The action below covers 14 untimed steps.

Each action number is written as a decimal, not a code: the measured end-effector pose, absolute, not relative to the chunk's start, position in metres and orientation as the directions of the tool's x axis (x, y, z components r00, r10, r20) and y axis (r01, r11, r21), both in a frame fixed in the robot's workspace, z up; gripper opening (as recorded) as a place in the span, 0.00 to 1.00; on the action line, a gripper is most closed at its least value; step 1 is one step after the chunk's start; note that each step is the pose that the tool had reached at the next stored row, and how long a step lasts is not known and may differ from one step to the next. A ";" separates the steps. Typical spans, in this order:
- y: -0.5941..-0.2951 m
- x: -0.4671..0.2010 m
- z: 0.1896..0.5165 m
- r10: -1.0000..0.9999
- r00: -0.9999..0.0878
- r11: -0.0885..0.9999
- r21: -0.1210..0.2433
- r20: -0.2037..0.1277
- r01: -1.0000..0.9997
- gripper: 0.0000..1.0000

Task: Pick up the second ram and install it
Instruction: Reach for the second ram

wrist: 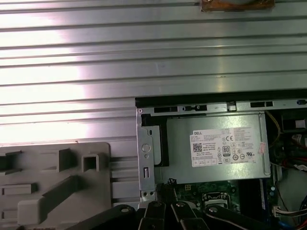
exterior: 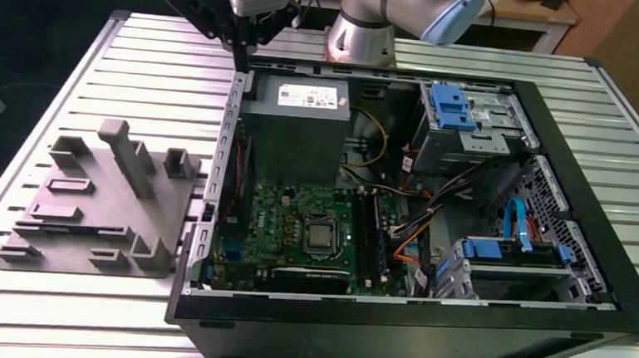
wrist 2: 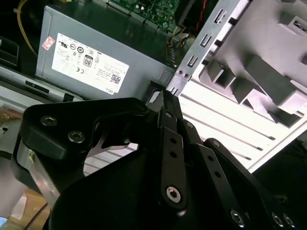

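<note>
My gripper (exterior: 241, 56) hangs above the back corner of the open computer case (exterior: 224, 140), farther back than the grey holder block (exterior: 95, 207). In both wrist views the black fingers (wrist 2: 169, 139) lie close together, shut, and I see nothing between them. The second ram is out of view. The green motherboard (exterior: 284, 218) lies on the case floor, with its long black slots (exterior: 366, 232) beside the processor socket. In the first wrist view the gripper (wrist: 165, 186) points at the case edge next to the holder block (wrist: 53, 191).
The grey power supply (exterior: 296, 119) sits just inside the case under the gripper. Blue-tabbed drive cages (exterior: 457, 108) and loose cables fill the exterior view's right side. Everything stands on a ribbed metal table (exterior: 116, 58).
</note>
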<state>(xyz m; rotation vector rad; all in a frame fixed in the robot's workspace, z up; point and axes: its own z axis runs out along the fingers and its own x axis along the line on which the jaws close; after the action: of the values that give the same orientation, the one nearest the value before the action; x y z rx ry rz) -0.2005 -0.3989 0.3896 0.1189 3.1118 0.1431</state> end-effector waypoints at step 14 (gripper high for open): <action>-0.399 -0.233 0.388 0.077 -0.997 0.993 0.093 -0.021 0.075 0.07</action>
<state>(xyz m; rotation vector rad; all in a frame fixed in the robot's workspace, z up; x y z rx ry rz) -0.2331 -0.3989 0.3875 0.1191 3.1116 0.1432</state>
